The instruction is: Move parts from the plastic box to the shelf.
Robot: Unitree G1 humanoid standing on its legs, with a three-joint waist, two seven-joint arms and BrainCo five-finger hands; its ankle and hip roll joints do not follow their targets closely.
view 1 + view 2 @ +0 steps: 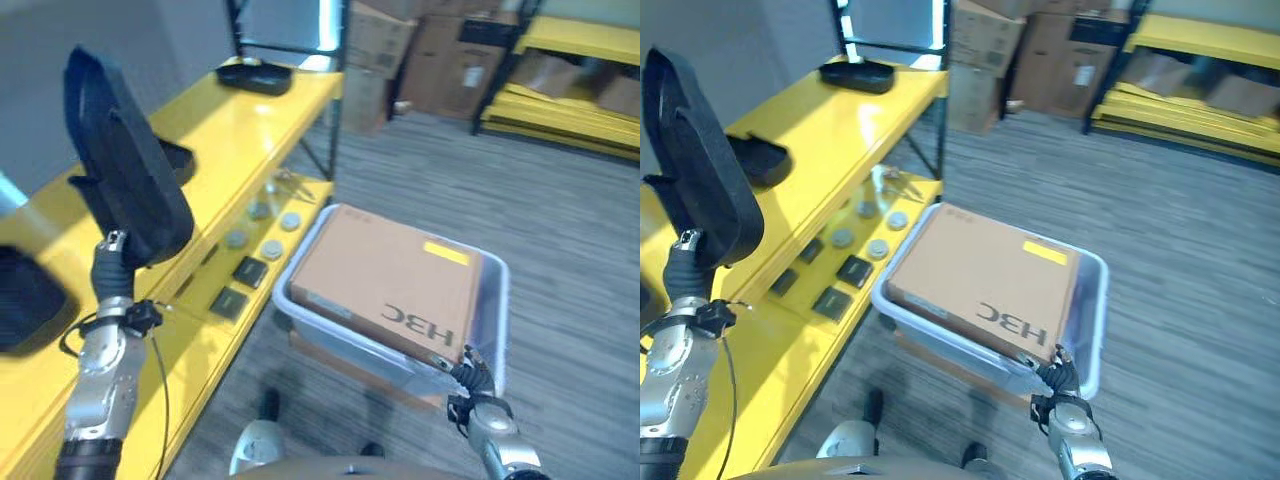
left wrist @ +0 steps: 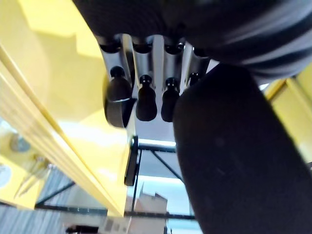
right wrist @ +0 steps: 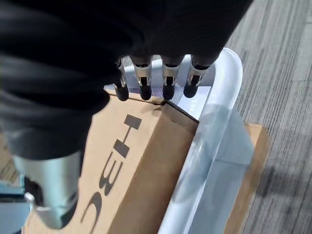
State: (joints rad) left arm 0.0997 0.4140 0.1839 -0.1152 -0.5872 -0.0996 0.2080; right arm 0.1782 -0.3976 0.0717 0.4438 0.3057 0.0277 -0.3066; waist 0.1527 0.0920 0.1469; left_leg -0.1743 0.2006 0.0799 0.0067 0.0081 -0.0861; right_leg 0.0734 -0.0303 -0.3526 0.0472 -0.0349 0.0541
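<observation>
Right hand [image 3: 146, 78]: at 5 o'clock, fingers straight, tips on the near corner of the cardboard box [image 1: 390, 285].
Cardboard box: lies in the plastic box [image 1: 490, 320], long side running 10 to 4 o'clock, upside-down writing, yellow label.
Left hand [image 2: 146, 92]: at 9 o'clock, curled round a black part [image 1: 125, 165], held upright over the yellow shelf [image 1: 230, 130].

A cardboard box [image 1: 390, 285] is filling the plastic box [image 1: 492, 330], while black trays [image 1: 255, 76] are leaving bare shelf [image 1: 215, 135] between them.
</observation>
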